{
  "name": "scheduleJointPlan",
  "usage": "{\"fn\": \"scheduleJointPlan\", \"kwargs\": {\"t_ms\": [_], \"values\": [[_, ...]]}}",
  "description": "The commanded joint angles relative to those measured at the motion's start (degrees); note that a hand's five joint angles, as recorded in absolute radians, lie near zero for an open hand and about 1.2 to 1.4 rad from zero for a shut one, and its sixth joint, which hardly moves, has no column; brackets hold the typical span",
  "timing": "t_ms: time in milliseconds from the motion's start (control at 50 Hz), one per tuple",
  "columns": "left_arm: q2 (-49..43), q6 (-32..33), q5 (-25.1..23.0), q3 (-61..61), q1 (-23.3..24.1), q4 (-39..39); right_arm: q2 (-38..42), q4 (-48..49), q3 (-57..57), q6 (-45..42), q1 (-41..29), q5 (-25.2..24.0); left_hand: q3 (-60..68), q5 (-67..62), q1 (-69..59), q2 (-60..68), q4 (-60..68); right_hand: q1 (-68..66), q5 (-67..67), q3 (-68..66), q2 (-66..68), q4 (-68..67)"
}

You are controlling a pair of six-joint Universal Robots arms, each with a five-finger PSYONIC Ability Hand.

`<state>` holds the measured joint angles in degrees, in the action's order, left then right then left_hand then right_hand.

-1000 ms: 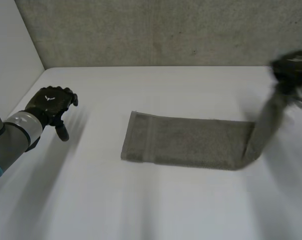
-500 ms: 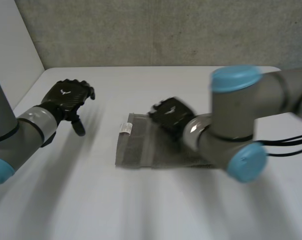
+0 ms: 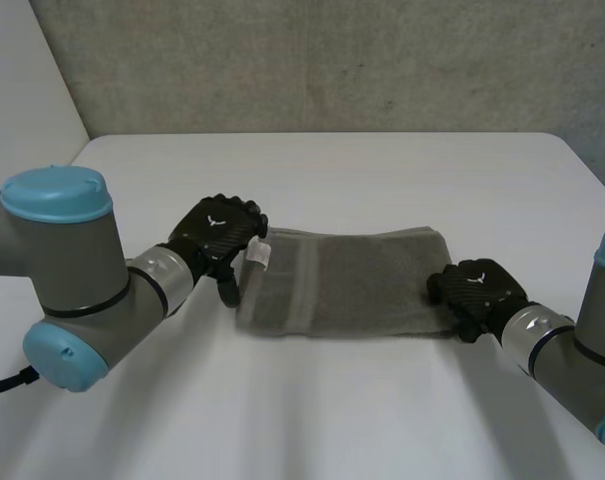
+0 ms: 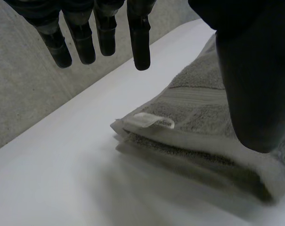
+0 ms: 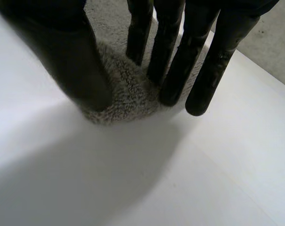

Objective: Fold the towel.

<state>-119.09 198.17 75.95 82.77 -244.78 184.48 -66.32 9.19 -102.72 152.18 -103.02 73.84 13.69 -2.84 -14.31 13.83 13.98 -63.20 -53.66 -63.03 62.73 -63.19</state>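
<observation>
Label [image 4: 148, 121] on towel [image 4: 203, 101] beneath left robot hand [image 4: 248, 56].

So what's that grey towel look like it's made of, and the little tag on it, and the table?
The towel looks like terry cloth, probably cotton: matte, fuzzy nap, with a flatter woven band near one end. The tag seems thin smooth ribbon, white, folded into a loop. The table is smooth, white and hard, perhaps laminate; the look leaves that open.
</observation>
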Motion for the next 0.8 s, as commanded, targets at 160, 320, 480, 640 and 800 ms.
{"fn": "scheduleJointPlan", "kwargs": {"t_ms": [160,320,480,640,800], "values": [[4.1,-0.2,0.2,-0.9,-0.4,-0.1,-3.5,-6.3,20.3,2.3,-7.9,0.9,-2.5,1.6,3.1,-2.6,-2.8,-16.8,-16.3,-17.0,17.3,-16.8],[7.9,-4.3,2.2,-3.5,-1.6,-0.1,13.5,-19.8,39.5,4.0,-24.7,-2.9,-3.0,2.1,3.6,-3.1,-3.3,-16.8,-16.3,-17.0,17.3,-16.8],[11.6,-15.6,5.7,-3.0,-5.2,4.1,22.5,-24.2,47.4,2.5,-29.8,-7.6,-3.3,2.5,3.9,-3.4,-3.6,-12.7,-12.2,-12.9,13.2,-12.7],[9.5,-17.8,5.7,-5.4,-5.0,4.3,14.0,-20.1,41.7,14.2,-25.2,-8.1,-3.3,2.5,3.9,-3.4,-3.6,53.2,53.7,53.0,-52.7,53.2],[4.0,-18.3,5.5,-9.0,-0.3,4.0,4.5,-20.6,32.7,15.6,-11.3,-5.5,-3.3,2.5,3.9,-3.4,-3.6,53.2,53.7,53.0,-52.7,53.2]]}}
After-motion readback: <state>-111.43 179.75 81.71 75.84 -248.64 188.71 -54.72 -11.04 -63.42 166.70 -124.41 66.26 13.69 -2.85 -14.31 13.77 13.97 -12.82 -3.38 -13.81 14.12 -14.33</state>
